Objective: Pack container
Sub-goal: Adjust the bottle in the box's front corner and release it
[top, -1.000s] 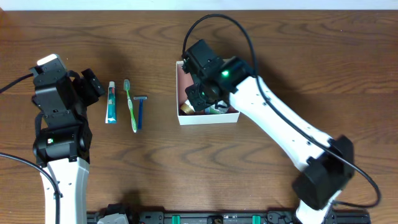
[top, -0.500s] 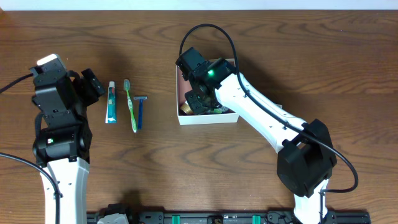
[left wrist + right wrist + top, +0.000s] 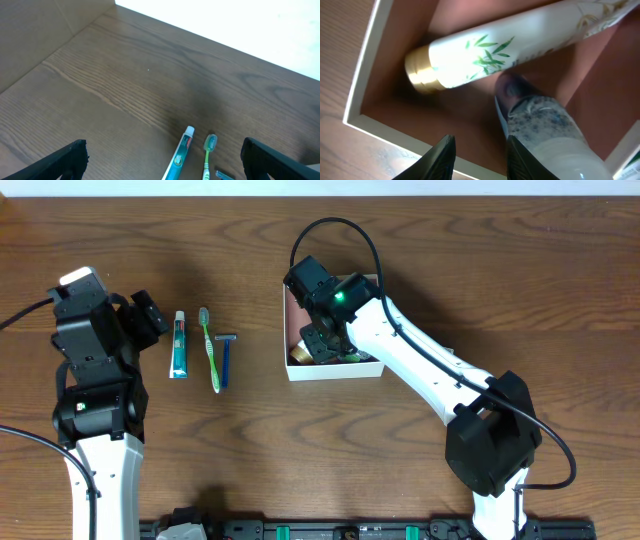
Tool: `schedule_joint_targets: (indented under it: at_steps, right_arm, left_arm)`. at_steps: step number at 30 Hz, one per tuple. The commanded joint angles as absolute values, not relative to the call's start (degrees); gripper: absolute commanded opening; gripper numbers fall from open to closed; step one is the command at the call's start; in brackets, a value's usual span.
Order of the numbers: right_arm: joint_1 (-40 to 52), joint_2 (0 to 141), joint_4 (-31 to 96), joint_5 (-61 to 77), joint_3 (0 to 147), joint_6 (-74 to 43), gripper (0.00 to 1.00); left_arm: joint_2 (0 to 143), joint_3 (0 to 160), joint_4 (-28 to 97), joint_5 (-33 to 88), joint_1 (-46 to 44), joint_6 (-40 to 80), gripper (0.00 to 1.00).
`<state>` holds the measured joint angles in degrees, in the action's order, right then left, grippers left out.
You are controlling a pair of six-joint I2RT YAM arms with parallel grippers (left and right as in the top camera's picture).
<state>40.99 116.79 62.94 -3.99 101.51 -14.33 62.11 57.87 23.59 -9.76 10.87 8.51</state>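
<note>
Desk point(image 3: 450, 260) first, from your left: your left gripper point(image 3: 148, 318) hangs over the wood with nothing in it. In the left wrist view its fingers point(image 3: 70, 157) stand spread wide, one at each bottom corner. Just to its right you have three items lying side by side, close but apart: the toothpaste tube point(image 3: 179, 345), then the green toothbrush point(image 3: 210, 350), then the blue razor point(image 3: 226, 358).

Moving on to the middle, there's the container point(image 3: 335, 372), sitting well apart from that row, with white walls and a reddish-brown floor. Your right gripper point(image 3: 322, 340) is down inside it, at the left side of the box. From the right wrist view the fingers point(image 3: 442, 160) are parted with only bare floor between them, gripping nothing. Just beyond them a white tube with a green leaf print and a gold cap point(image 3: 490, 55) lies slantwise across the floor. A second tube with a dark speckled end point(image 3: 540, 120) lies beside it, its tip right up against the first.
</note>
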Motion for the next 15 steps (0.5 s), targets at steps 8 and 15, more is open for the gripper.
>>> schedule_joint_targets:
  at_steps: [8, 15]
  right_arm:
    - [39.9, 117.1, 64.7, -10.7, 101.8, -14.3, 0.35]
    - [40.9, 117.0, 61.4, -9.4, 101.8, -14.3, 0.44]
  left_arm:
    - [62.1, 59.2, 23.6, -9.6, 11.2, 7.5, 0.98]
    - [62.1, 59.2, 23.6, -9.6, 11.2, 7.5, 0.98]
